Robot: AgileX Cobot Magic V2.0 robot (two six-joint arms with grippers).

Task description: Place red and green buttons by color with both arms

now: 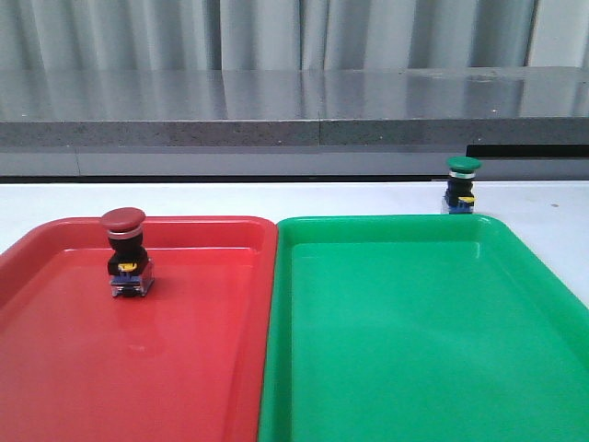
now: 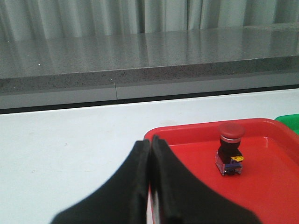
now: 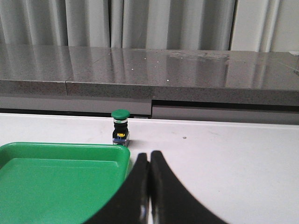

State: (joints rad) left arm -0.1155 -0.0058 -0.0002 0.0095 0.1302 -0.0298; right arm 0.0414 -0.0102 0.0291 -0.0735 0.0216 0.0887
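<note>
The red button (image 1: 126, 250) stands upright inside the red tray (image 1: 55, 368), near its far left part; it also shows in the left wrist view (image 2: 230, 148). The green button (image 1: 462, 184) stands upright on the white table just behind the green tray (image 1: 414, 350); it also shows in the right wrist view (image 3: 120, 127). My left gripper (image 2: 150, 141) is shut and empty, over the red tray's near corner, short of the red button. My right gripper (image 3: 149, 155) is shut and empty, beside the green tray's corner, short of the green button. Neither arm shows in the front view.
The two trays lie side by side and touch, red left, green (image 3: 56, 182) right. A grey stone ledge (image 1: 294, 120) runs along the back of the white table (image 1: 543, 212), with curtains behind it.
</note>
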